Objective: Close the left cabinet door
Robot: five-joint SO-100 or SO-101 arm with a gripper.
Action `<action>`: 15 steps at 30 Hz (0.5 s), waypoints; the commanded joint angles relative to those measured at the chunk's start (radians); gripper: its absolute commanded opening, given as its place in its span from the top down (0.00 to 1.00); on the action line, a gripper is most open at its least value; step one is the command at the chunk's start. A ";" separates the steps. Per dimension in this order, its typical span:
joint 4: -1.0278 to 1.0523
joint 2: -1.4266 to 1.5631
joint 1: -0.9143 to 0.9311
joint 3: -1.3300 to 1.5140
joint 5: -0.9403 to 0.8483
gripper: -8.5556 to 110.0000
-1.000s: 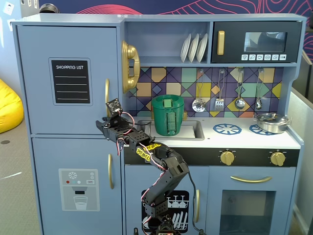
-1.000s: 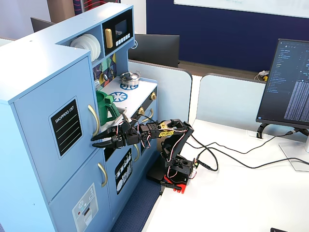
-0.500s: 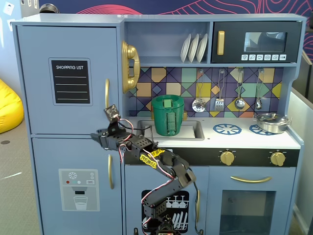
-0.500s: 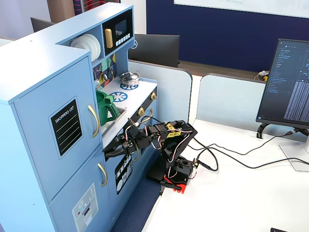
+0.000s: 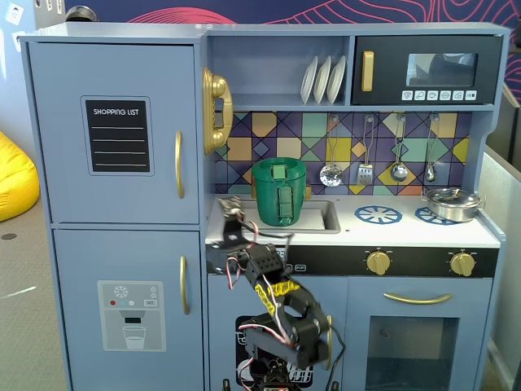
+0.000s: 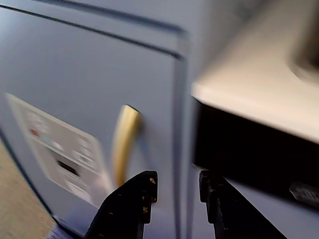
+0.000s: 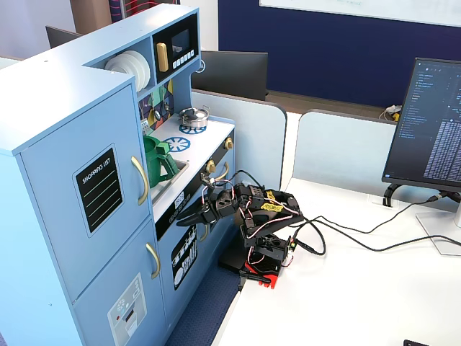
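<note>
The left cabinet door (image 5: pixel 122 134) is light blue, with a black "SHOPPING LIST" panel (image 5: pixel 119 135) and a curved gold handle (image 5: pixel 179 164). It lies flush with the cabinet front in both fixed views (image 7: pixel 86 194) and looks shut. My gripper (image 5: pixel 230 213) is raised in front of the counter edge, right of the lower door and below the upper door's handle. In the wrist view my gripper (image 6: pixel 178 183) is open and empty. It points at the seam right of the lower door's gold handle (image 6: pixel 123 142). The upper door is mostly out of the wrist view.
The lower door with the dispenser graphic (image 5: pixel 130 314) is below. A green pot (image 5: pixel 279 191) sits in the sink, and a gold telephone (image 5: pixel 216 110) hangs above the counter (image 5: pixel 407 232). A monitor (image 7: pixel 431 133) and cables (image 7: pixel 360 245) are on the white table right of the arm.
</note>
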 commanded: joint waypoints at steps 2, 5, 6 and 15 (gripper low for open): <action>0.222 0.163 0.198 0.092 0.046 0.93; 0.342 0.224 0.298 0.176 0.066 0.93; 0.374 0.238 0.327 0.204 0.064 0.93; 0.453 0.241 0.515 0.367 0.094 0.93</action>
